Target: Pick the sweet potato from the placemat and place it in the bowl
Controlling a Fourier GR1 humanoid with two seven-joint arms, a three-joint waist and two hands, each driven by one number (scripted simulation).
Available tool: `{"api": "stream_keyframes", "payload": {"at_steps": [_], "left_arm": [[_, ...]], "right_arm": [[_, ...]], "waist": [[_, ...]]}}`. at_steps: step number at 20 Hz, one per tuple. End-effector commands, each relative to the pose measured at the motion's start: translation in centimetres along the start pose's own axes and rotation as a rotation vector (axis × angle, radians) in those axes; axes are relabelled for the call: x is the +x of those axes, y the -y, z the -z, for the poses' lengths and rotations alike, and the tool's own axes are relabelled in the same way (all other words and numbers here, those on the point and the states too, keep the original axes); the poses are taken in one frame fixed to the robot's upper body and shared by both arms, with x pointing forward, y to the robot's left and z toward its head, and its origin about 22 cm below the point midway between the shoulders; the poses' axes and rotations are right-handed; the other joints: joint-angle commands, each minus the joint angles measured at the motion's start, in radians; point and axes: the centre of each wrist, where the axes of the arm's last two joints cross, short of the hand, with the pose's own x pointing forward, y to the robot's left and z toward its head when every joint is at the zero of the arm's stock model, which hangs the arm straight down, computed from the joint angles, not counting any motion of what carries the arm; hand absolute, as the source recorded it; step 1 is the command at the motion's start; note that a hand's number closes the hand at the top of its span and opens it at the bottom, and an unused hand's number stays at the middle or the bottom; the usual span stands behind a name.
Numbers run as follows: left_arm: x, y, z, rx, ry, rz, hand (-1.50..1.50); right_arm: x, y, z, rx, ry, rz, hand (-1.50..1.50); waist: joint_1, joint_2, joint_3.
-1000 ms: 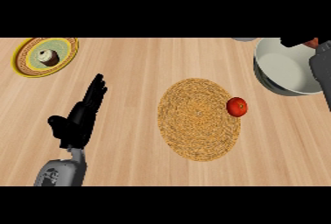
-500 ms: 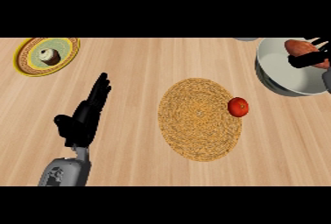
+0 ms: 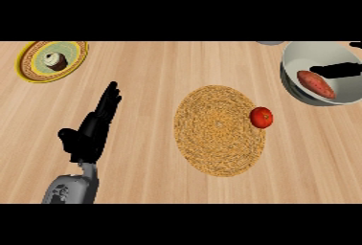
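Head view: sweet potato (image 3: 316, 83) lies diagonally in bowl (image 3: 297, 55), touching right hand (image 3: 339, 70), grasp untellable; left hand (image 3: 92, 131) rests straight-fingered, well apart.

The placemat (image 3: 219, 131) lies mid-counter (image 3: 155, 72); a tomato (image 3: 262, 117) sits on its right edge; the sweet potato (image 3: 316, 83) lies in the bowl (image 3: 300, 52), far right; a plate (image 3: 34, 76) bearing a cupcake (image 3: 53, 60), far left; the left hand (image 3: 92, 130) left of the placemat.

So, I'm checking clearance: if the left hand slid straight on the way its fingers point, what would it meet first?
Probably nothing: the left hand points toward the far edge, slightly right, over bare counter, passing right of the plate with the cupcake. Height above the counter is unclear.
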Motion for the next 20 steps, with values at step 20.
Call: {"api": "stream_keyframes", "payload": {"at_steps": [20], "left_arm": [[-0.8,-1.7,-0.3,0.039,-0.014,0.025,0.00]], "right_arm": [[-6.2,7.7,-2.1,-0.052,0.026,0.473,-1.50]], "waist": [[-0.041,-0.016,-0.003]]}}
